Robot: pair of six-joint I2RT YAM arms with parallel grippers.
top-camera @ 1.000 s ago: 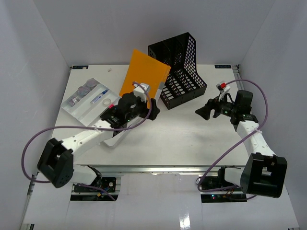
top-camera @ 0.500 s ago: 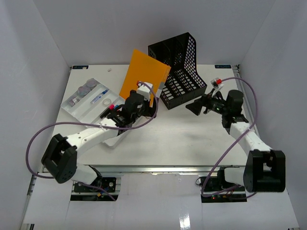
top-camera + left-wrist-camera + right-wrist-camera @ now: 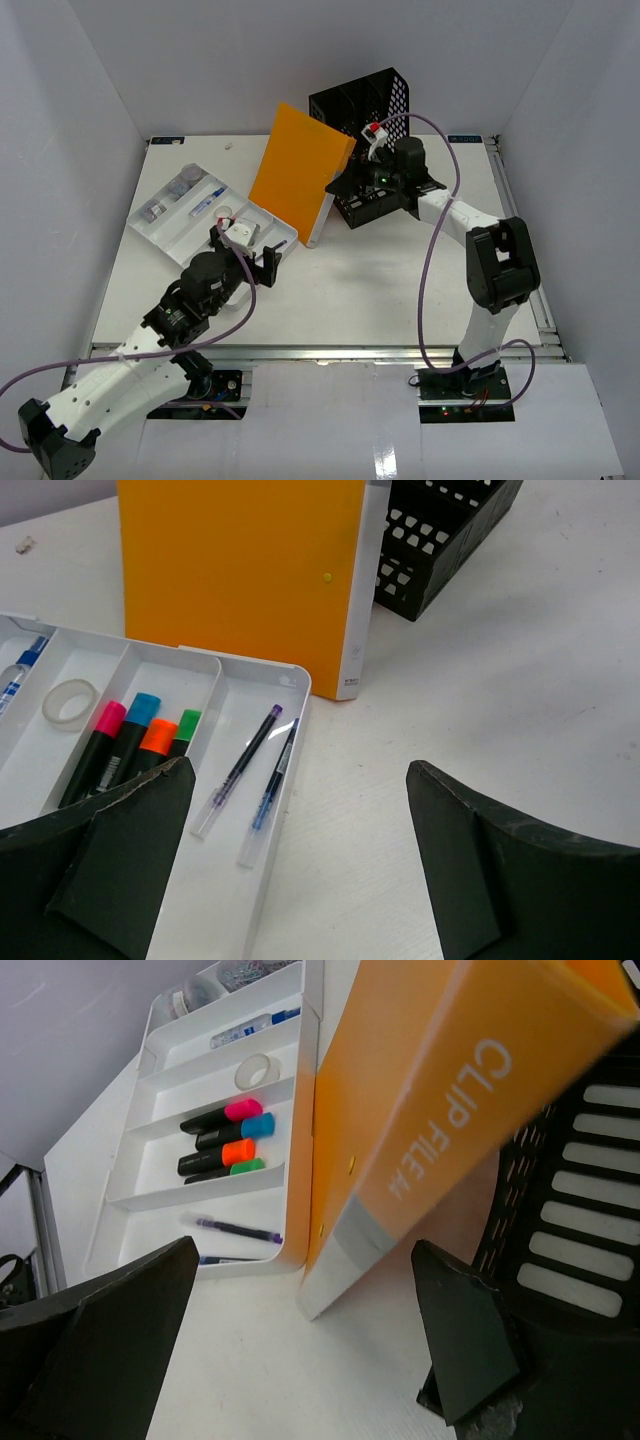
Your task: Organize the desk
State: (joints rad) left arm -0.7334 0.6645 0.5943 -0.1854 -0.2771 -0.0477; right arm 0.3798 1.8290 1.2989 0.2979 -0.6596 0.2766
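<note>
Worktop (image 3: pixel 400 290) spans the view, metal rail at its near edge. Left end effector (image 3: pixel 298 772): fingers apart, empty, above the near-right corner of the white tray (image 3: pixel 175 235). Right end effector (image 3: pixel 300 1252): fingers apart, empty, facing the orange folder (image 3: pixel 295 180) tilted against the black rack (image 3: pixel 385 110), far centre.

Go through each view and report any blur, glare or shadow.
Top external: even light, only faint soft shadows on the desk, a bright glare patch below its front rail. Left wrist: pens and orange folder sharp, the near fingers dark with little detail. Right wrist: frame tilted, folder lettering readable, the black rack at the right edge looks softer.
</note>
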